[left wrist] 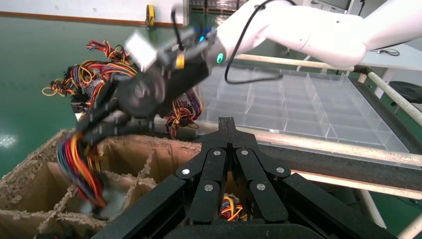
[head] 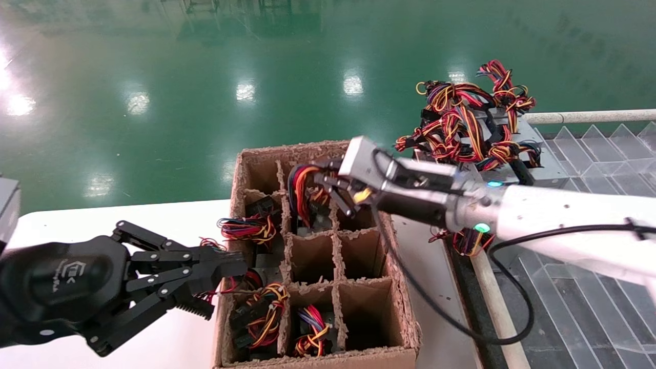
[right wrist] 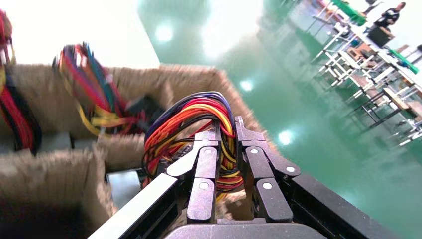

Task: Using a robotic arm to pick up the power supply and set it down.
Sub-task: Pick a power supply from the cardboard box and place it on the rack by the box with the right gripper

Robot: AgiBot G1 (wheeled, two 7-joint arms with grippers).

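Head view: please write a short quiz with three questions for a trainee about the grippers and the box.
1. True or false: the left gripper holds a power supply.
2. The right gripper is closed on: A) a wire bundle; B) a cardboard divider; C) a tray.
3. Fill in: the box has ___ columns of compartments.
Key: 1 false; 2 A; 3 three.
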